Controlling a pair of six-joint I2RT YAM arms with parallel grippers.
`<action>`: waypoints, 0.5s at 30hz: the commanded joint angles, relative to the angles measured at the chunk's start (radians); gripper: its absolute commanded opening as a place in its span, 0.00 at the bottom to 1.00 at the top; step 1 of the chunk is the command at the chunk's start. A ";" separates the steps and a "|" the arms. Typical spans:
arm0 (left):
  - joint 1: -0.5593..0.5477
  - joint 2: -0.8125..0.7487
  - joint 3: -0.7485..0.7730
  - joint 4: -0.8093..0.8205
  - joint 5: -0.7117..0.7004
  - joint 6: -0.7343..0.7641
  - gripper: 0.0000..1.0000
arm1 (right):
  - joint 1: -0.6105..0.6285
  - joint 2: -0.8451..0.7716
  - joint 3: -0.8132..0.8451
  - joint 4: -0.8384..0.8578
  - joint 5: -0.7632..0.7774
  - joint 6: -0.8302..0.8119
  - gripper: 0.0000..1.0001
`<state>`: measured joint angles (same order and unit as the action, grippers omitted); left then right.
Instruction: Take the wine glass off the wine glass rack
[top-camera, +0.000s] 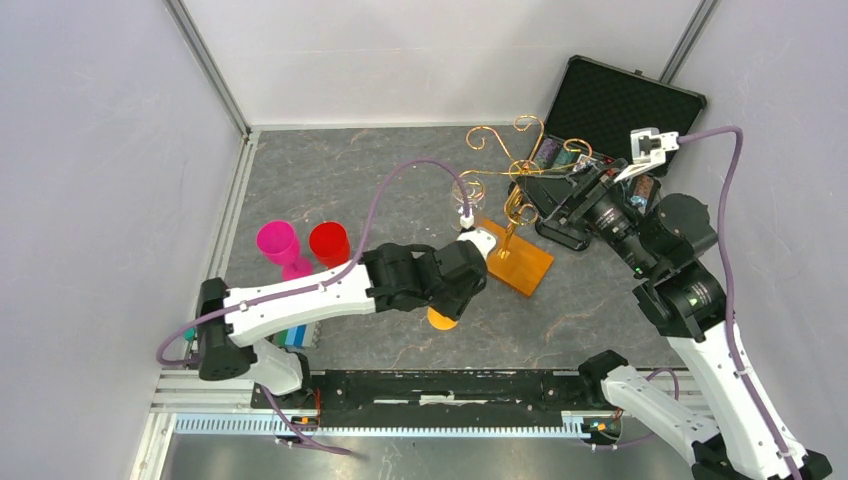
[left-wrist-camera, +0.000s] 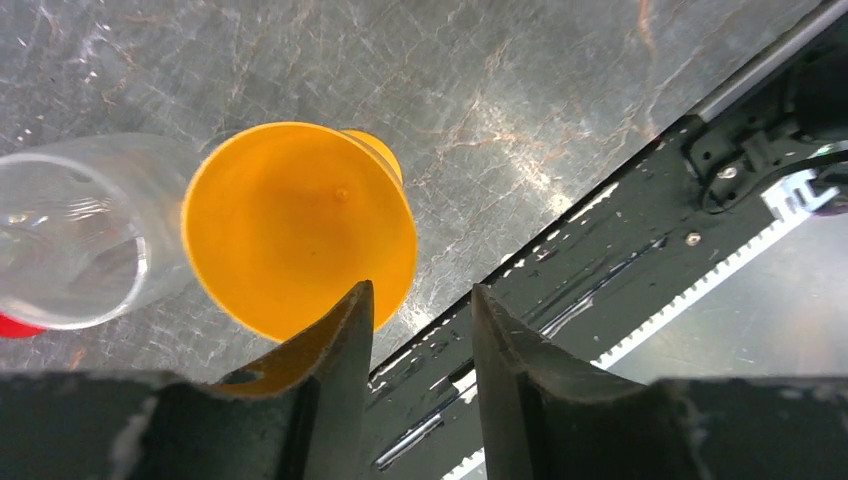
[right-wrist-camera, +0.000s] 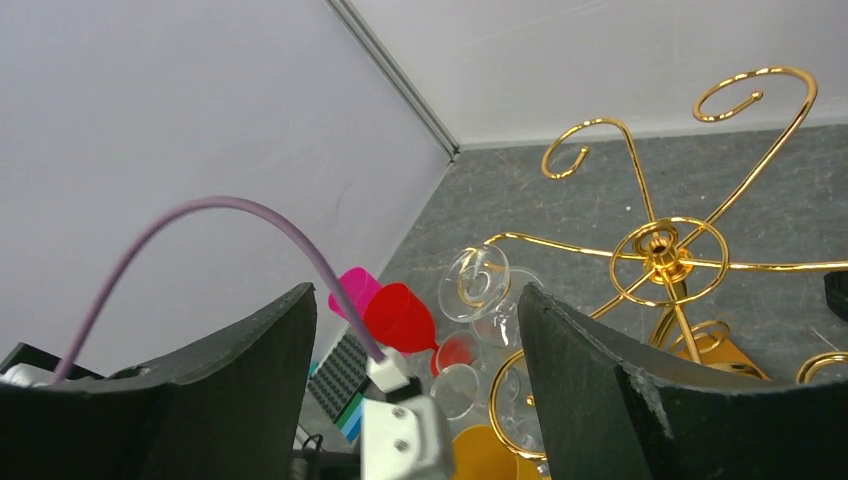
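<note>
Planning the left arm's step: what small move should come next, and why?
Probably lift the left gripper straight up. Its jaws stand apart and empty, and the orange glass stands close by one finger, so sideways motion might tip it.

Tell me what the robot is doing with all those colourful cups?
It is taking glasses off the gold wine glass rack. The left gripper hangs right over an orange glass standing on the table, with its fingers apart and not holding it. A clear glass stands next to the orange one. The right gripper is open and empty, up by the rack. Another clear wine glass hangs on the rack, so the job isn't finished.
</note>
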<state>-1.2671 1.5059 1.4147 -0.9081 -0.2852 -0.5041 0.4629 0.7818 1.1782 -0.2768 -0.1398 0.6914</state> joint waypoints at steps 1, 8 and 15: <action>0.044 -0.133 0.064 0.056 0.048 0.019 0.50 | 0.002 0.026 0.019 -0.031 -0.034 -0.015 0.78; 0.226 -0.287 0.049 0.147 0.196 0.038 0.69 | 0.003 0.082 0.043 -0.038 -0.098 -0.012 0.71; 0.411 -0.366 0.028 0.289 0.270 -0.059 0.81 | 0.003 0.182 0.114 -0.081 -0.125 -0.025 0.59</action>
<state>-0.9295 1.1690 1.4349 -0.7586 -0.0944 -0.5011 0.4629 0.9314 1.2118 -0.3511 -0.2371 0.6857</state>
